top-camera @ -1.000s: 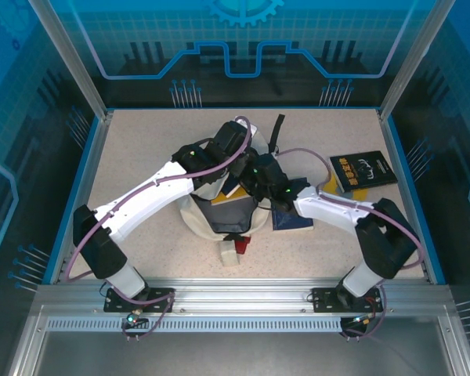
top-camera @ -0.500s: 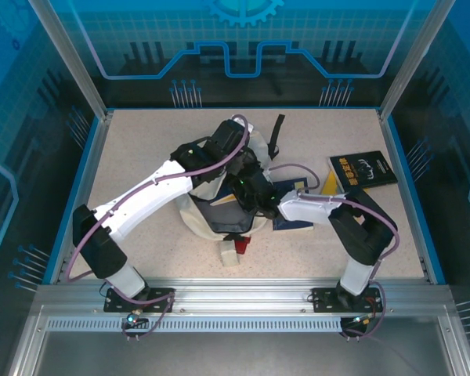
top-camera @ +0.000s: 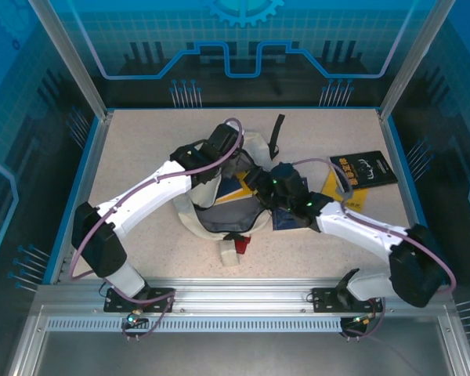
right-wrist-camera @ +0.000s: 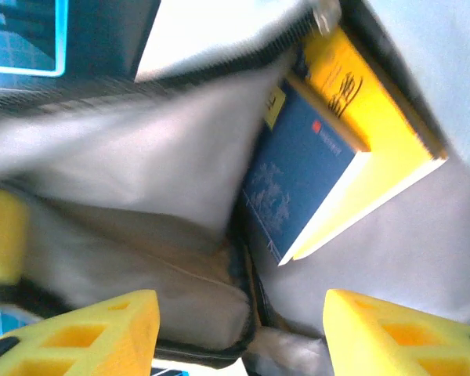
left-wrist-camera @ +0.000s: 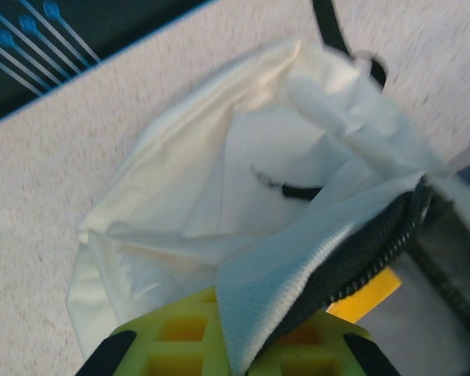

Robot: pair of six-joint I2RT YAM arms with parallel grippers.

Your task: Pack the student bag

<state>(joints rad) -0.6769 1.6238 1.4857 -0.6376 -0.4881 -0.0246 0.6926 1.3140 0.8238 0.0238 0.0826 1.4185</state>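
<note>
The student bag, cream fabric with black straps, lies mid-table with its mouth held open. My left gripper is shut on the bag's zipper edge and lifts it; in the left wrist view the gripper pinches that pale mesh and black zipper strip. My right gripper is open just over the mouth. In the right wrist view the gripper holds nothing, its yellow fingers set wide apart. Beyond them a blue book and a yellow book lie inside against the grey lining.
A black book lies at the right on a yellow item. Another blue book sits on the table beside the bag. A small white and red object rests in front of the bag. Blue rails edge the table.
My right gripper has opened and let go of what it carried into the bag; its arm has swung out to the right. The left gripper still holds the bag edge, and the mouth gapes wider.
</note>
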